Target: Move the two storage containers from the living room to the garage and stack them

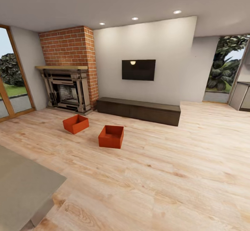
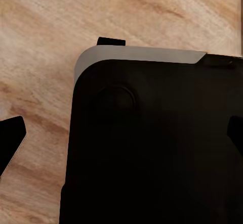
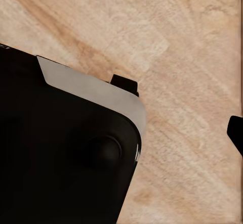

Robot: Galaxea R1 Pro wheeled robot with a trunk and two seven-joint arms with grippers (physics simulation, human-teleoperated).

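Two orange-red open-top storage containers stand on the light wood-plank floor of the living room, in the head view. One container [image 1: 75,123] lies nearer the brick fireplace, and the other container [image 1: 111,136] sits a short way to its right and closer to me. Both look empty and they do not touch. My left gripper [image 2: 121,143] is open over my own dark base, its black fingertips [image 2: 11,140] far apart. My right gripper [image 3: 121,135] also hangs over the base and wood floor, with one fingertip [image 3: 237,133] far out at the frame edge. Neither gripper holds anything.
A brick fireplace [image 1: 67,92] stands at the back left, and a long dark low cabinet [image 1: 139,110] sits under the wall TV [image 1: 138,70]. A grey counter corner [image 1: 21,185] juts in at the near left. A glass door [image 1: 10,85] is at the left and a doorway [image 1: 225,71] at the far right.
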